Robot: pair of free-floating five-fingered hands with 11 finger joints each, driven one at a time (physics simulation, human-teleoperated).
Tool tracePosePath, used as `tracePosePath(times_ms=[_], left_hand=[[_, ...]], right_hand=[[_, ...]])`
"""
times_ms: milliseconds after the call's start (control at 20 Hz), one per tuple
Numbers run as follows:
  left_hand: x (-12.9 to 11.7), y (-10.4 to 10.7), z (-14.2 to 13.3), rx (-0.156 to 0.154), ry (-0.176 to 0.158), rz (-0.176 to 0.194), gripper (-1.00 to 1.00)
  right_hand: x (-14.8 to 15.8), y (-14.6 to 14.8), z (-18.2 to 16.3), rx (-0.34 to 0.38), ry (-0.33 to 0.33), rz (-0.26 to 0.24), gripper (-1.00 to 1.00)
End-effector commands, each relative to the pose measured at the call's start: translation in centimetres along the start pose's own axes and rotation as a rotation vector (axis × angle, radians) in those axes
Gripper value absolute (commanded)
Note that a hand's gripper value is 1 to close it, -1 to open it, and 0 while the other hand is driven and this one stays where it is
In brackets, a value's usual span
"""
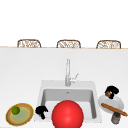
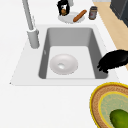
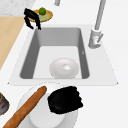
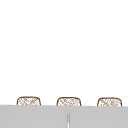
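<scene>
My left hand [image 1: 41, 111] hovers over the sink's [image 1: 41, 86] front left corner, holding nothing, its fingers [image 3: 32, 21] hanging loosely downward. Beside it lies a woven yellow-green plate [image 1: 27, 117] with a green lime [image 1: 16, 110] on it. My right hand [image 1: 111, 90] is over the white plate [image 1: 118, 102] to the right of the sink, curled into a fist [image 3: 65, 100] around a small brown thing [image 1: 108, 94]. A long brown bread stick [image 1: 114, 109] lies across that plate. A red round shape [image 1: 67, 114] covers the sink's front edge.
A white bowl [image 2: 63, 64] rests on the sink floor. The tall faucet [image 1: 67, 72] stands at the back rim. A dark jar [image 1: 115, 117] stands by the white plate's front. Three wicker chair backs [image 1: 29, 43] line the counter's far edge.
</scene>
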State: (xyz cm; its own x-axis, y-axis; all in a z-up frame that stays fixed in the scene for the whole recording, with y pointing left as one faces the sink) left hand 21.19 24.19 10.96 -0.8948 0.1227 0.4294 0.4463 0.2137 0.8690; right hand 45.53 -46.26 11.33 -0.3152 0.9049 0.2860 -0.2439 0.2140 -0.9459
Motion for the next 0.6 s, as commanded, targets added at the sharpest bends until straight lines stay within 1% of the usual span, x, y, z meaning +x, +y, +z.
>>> tracePosePath(times_ms=[0, 50, 100, 150, 300, 350, 400, 450, 500, 550], left_hand=[[0.0, 0.0, 0.0, 0.0, 0.0, 0.0, 0.0], [0.0, 0.0, 0.0, 0.0, 0.0, 0.0, 0.0], [0.0, 0.0, 0.0, 0.0, 0.0, 0.0, 0.0], [0.0, 0.0, 0.0, 0.0, 0.0, 0.0, 0.0], [0.0, 0.0, 0.0, 0.0, 0.0, 0.0, 0.0], [0.0, 0.0, 0.0, 0.0, 0.0, 0.0, 0.0], [0.0, 0.0, 0.0, 0.0, 0.0, 0.0, 0.0], [0.0, 0.0, 0.0, 0.0, 0.0, 0.0, 0.0], [0.0, 0.0, 0.0, 0.0, 0.0, 0.0, 0.0], [0.0, 0.0, 0.0, 0.0, 0.0, 0.0, 0.0]], right_hand=[[-1.2, 0.0, 2.1, 0.009, -0.007, -0.074, 1.0], [-1.4, 0.3, 2.7, 0.02, 0.028, -0.068, 1.0], [-2.5, 1.2, 2.1, 0.055, 0.066, -0.042, 1.0], [-2.8, 1.6, 2.1, 0.055, 0.072, -0.038, 1.0], [-4.5, 2.7, 2.6, 0.037, 0.044, -0.031, 1.0], [-4.2, 3.1, 2.2, 0.027, 0.014, -0.02, 1.0], [-4.0, 4.5, 1.8, 0.012, 0.005, 0.013, 1.0], [-4.6, 5.0, 1.3, 0.017, 0.014, 0.002, 1.0], [-4.7, 5.0, 1.6, 0.025, 0.014, -0.018, 1.0], [-4.9, 5.0, 1.6, 0.034, 0.013, -0.023, 1.0]])
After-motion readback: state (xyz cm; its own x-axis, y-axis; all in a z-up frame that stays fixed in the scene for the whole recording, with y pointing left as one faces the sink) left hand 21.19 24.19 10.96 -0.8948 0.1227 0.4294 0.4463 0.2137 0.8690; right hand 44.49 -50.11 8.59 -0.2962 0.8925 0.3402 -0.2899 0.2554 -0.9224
